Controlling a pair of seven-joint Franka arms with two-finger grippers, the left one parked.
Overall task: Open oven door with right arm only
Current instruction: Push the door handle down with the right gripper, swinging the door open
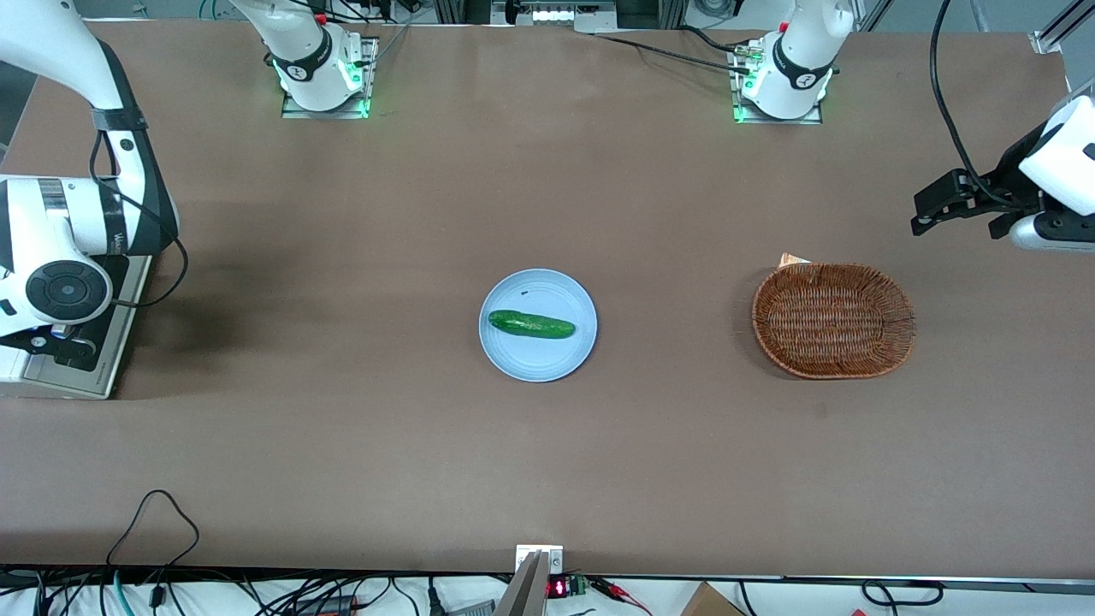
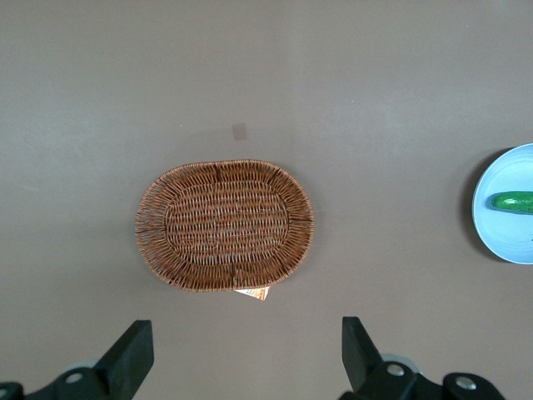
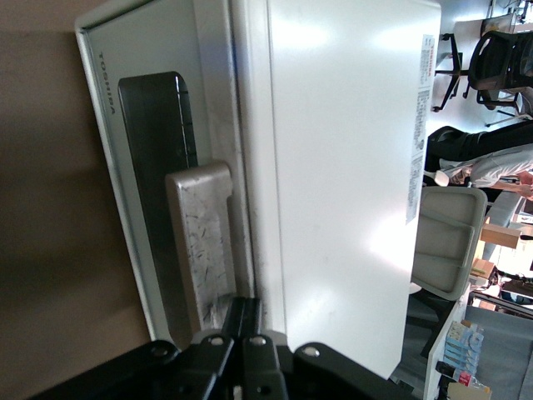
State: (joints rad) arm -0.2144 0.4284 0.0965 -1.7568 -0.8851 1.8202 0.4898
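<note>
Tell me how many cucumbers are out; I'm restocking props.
1: the cucumber lies on the blue plate mid-table. The basket looks empty. The gripper is at the oven door's handle.

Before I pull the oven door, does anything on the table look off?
Mostly fine. One oddity: a paper tag pokes from under the wicker basket. The oven door sits closed; the pincer hangs by its handle, fingers together.

The right arm [image 1: 60,214] is bent at the working arm's end of the table, wrist low over the table edge. Its gripper [image 3: 243,333] points along the oven top, fingers [image 3: 246,321] pressed together with no gap, nothing held between them.
</note>
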